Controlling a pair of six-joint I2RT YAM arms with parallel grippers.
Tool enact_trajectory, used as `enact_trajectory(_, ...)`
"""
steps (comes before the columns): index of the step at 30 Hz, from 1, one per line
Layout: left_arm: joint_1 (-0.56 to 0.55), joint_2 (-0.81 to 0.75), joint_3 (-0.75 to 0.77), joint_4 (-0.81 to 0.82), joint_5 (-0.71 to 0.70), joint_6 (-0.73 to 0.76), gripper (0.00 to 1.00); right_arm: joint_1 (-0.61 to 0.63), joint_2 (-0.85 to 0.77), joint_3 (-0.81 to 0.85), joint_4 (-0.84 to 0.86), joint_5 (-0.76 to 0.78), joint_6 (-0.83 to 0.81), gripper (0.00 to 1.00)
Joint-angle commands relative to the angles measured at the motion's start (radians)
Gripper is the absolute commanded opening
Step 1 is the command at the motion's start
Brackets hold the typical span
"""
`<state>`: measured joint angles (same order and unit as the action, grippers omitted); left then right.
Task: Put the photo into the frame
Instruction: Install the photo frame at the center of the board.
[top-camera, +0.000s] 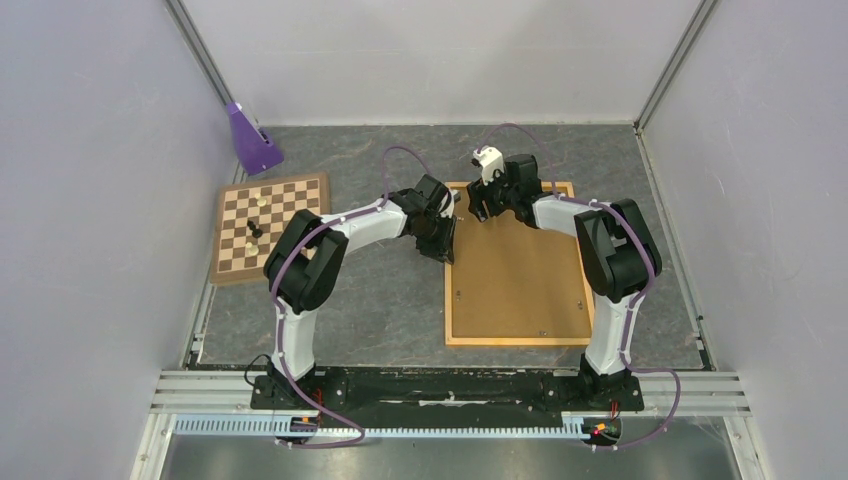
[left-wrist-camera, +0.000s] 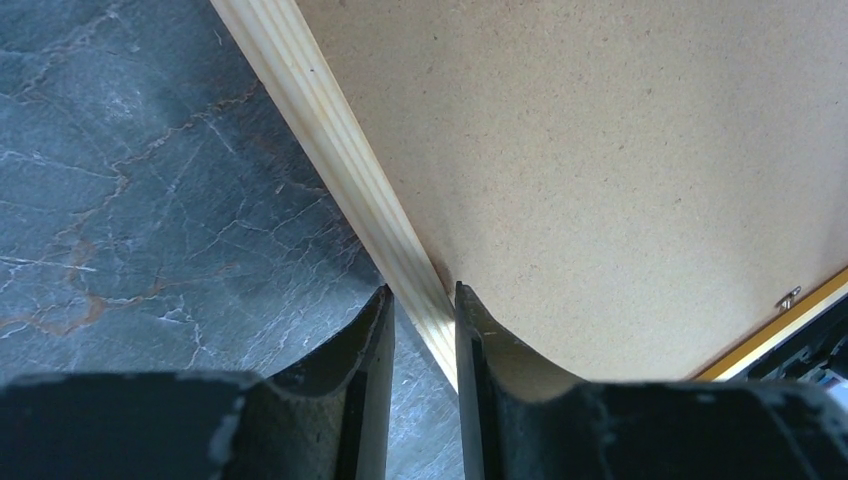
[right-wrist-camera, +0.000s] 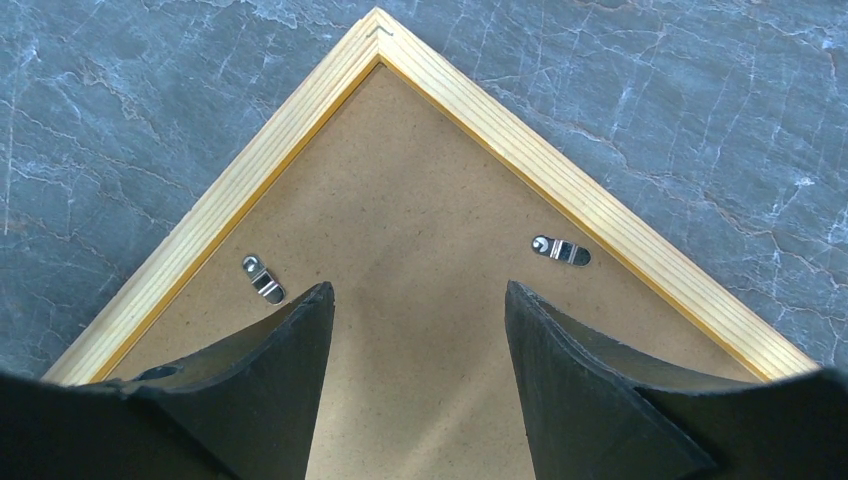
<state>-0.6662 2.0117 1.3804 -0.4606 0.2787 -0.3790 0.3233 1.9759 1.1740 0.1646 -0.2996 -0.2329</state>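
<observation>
The frame (top-camera: 515, 275) lies face down on the table, its brown fibreboard back up and its pale wooden rails around it. My left gripper (top-camera: 445, 238) is at the frame's left rail (left-wrist-camera: 330, 140). Its narrow jaws straddle the rail, which fills the gap at the fingertips (left-wrist-camera: 423, 290). My right gripper (top-camera: 482, 208) hovers open over the far left corner of the frame (right-wrist-camera: 560, 170), with only bare board between its fingers (right-wrist-camera: 420, 290). Two small metal clips (right-wrist-camera: 263, 278) (right-wrist-camera: 562, 250) sit near that corner. The photo is out of view.
A brown-and-white chessboard (top-camera: 270, 225) with a few pieces lies left of the frame. A purple stand (top-camera: 252, 140) is at the back left corner. Grey walls close in both sides and the back.
</observation>
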Motion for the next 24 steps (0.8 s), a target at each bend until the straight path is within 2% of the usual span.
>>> enact_trajectory(1, 0.005, 0.016, 0.011, 0.043, -0.036, -0.035, 0.17, -0.001, -0.031, 0.022, 0.038, -0.036, 0.010, 0.66)
enact_trajectory(4, 0.021, 0.011, 0.008, 0.038, -0.042, -0.031, 0.03, -0.001, -0.023, 0.029, 0.033, -0.043, 0.011, 0.66)
enact_trajectory(5, 0.027, 0.007, 0.008, 0.035, -0.043, -0.028, 0.02, -0.001, -0.019, 0.034, 0.033, -0.044, 0.009, 0.66)
enact_trajectory(15, 0.070, -0.037, -0.015, 0.005, -0.067, 0.062, 0.02, 0.012, 0.037, 0.098, 0.008, -0.064, 0.003, 0.66)
enact_trajectory(24, 0.071, -0.015, -0.026, 0.008, -0.030, 0.054, 0.02, 0.030, 0.115, 0.154, -0.010, -0.051, -0.013, 0.66)
